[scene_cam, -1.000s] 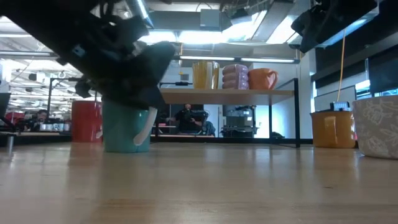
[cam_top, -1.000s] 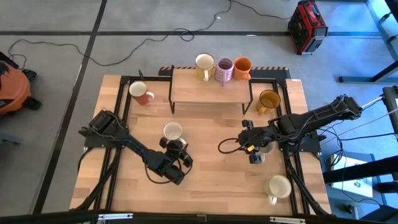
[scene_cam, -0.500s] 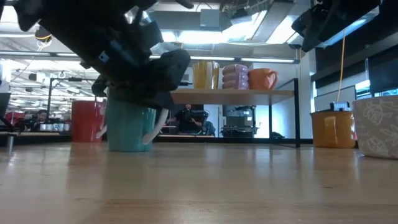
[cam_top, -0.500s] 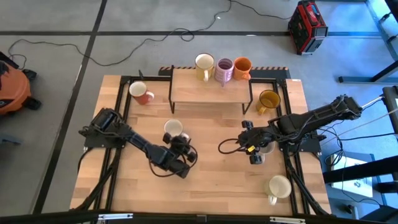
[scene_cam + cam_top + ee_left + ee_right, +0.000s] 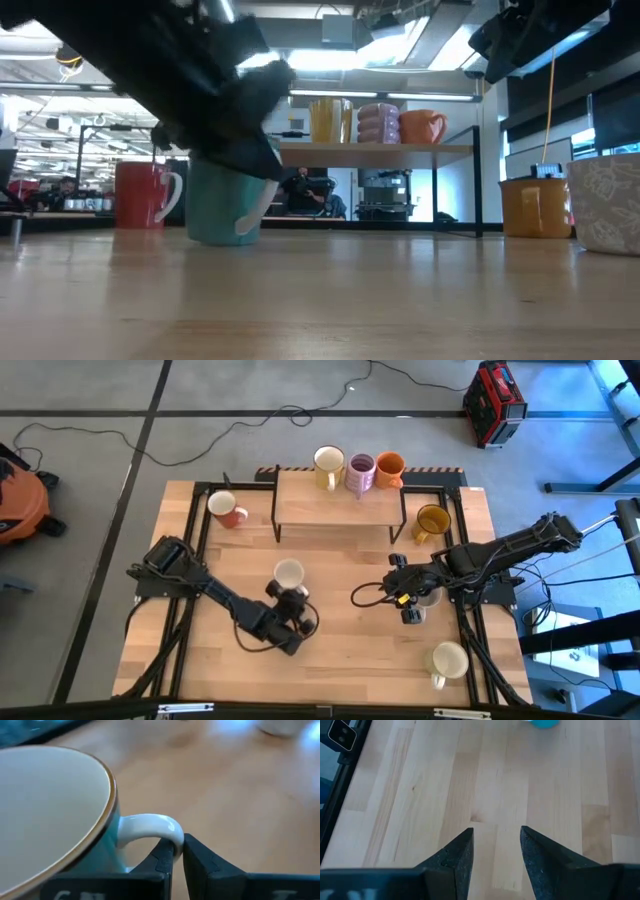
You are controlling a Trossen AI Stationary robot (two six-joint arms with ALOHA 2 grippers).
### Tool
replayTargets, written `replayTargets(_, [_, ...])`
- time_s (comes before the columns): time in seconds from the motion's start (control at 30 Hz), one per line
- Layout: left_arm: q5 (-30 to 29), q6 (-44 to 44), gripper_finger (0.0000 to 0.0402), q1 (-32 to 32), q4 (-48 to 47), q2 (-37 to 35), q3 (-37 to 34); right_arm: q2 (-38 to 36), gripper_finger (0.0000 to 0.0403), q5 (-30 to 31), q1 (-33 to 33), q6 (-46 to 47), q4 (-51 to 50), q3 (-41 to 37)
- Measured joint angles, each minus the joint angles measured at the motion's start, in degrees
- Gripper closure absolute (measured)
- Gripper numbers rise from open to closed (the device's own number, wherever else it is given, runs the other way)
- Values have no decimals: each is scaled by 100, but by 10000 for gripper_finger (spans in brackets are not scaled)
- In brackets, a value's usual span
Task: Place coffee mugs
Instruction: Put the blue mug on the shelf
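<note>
A teal mug (image 5: 288, 573) with a cream inside and a white handle stands upright on its base in the middle of the table (image 5: 340, 650). The low view shows it too (image 5: 225, 205). My left gripper (image 5: 178, 852) sits on the mug's near side, shut on the handle. My right gripper (image 5: 496, 850) hangs open above bare wood right of centre (image 5: 405, 603), with nothing between its fingers. Three mugs stand on the shelf (image 5: 340, 510): cream (image 5: 328, 463), purple (image 5: 360, 472) and orange (image 5: 390, 468). My left gripper pinches the teal mug's white handle at its outer curve (image 5: 172, 831), between the tips of its two fingers. The fingers come from the table's near side, slanting down. The mug stands upright with its base on the table.
A red mug (image 5: 228, 510) stands far left of the shelf and a mustard one (image 5: 432, 520) to its right. A cream mug (image 5: 447, 660) sits near right, and a grey mug (image 5: 430, 598) lies under my right arm. Black frame rails edge the table.
My left gripper has rolled its wrist and shifted a little toward the table's right edge. The teal mug has slid the same way, staying upright on the table. My right arm has kept still.
</note>
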Motion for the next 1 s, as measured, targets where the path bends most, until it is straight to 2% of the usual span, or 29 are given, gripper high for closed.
replayTargets(0.1, [194,134,378,-318,14,-4,4,0,251,0,0,0,0,0])
replayTargets(0.33, [198,-129,356,-1001,7,1,-2,0,251,0,0,1,20,0])
replayTargets(0.63, [412,-188,384,-1174,-5,-389,-8,2,251,0,0,58,249,0])
replayTargets(0.83, [808,-46,381,-1209,-172,-553,-15,2,251,2,0,68,347,0])
replayTargets(1.0, [847,164,377,-1281,-174,-537,-15,2,251,2,0,68,345,1])
